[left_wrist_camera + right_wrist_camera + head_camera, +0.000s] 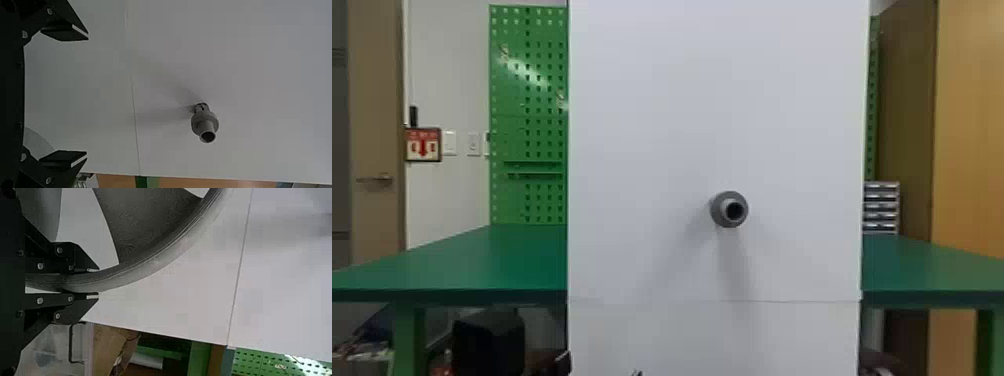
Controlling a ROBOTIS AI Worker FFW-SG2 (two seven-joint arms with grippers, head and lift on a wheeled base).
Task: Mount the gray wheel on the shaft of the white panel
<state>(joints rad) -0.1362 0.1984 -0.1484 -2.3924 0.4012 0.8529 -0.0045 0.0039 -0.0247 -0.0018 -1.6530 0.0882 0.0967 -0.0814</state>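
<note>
Right tool [96, 283] clamping gray wheel [154, 261] by rim (wheel cut off at view's edge); left tool [86, 95] wide.

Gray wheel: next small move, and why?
I'd probably raise the right gripper with the gray wheel toward shaft height before any push in. Its jaws are closed on the wheel's rim. The shaft sits bare on the white panel, above the seam, while the right wrist view has the wheel apparently on the seam's lower side.
</note>
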